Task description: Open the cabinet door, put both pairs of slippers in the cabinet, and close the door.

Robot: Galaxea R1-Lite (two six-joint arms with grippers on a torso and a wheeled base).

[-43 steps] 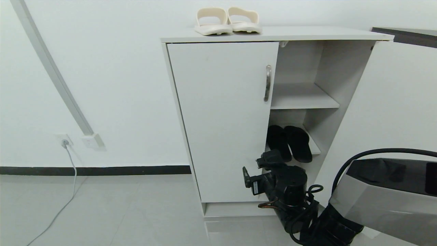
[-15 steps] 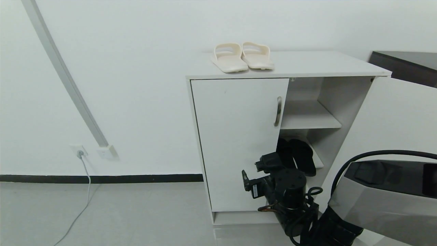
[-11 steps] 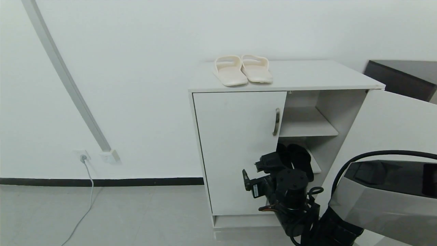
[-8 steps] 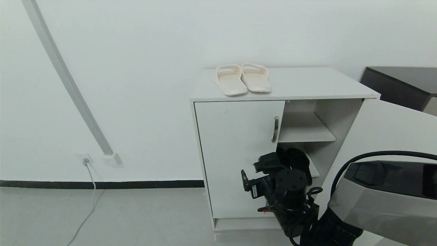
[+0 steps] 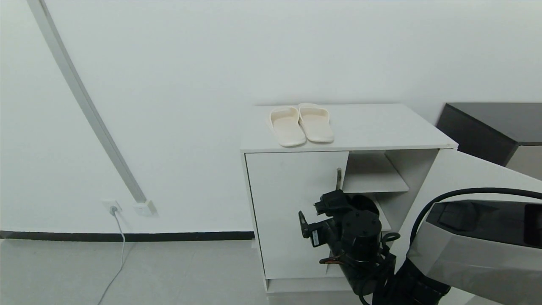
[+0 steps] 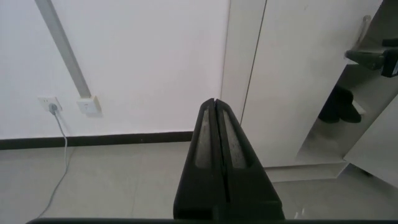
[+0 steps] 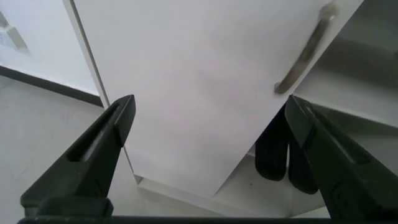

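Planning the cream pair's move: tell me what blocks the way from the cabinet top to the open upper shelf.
Nothing visible does. The cream slippers lie free on the cabinet top, the right door stands open, and the upper shelf shows bare. The black slippers sit a shelf lower.

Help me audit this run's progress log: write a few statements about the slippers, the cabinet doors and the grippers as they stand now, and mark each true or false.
1. The cream slippers lie on top of the cabinet. True.
2. The black slippers sit on the floor outside the cabinet. False: they are inside it.
3. Both cabinet doors are shut. False: the right-hand door stands open; the left-hand door is shut.
4. The right gripper is open. True.
5. The left gripper holds a slipper. False: it is shut on nothing.
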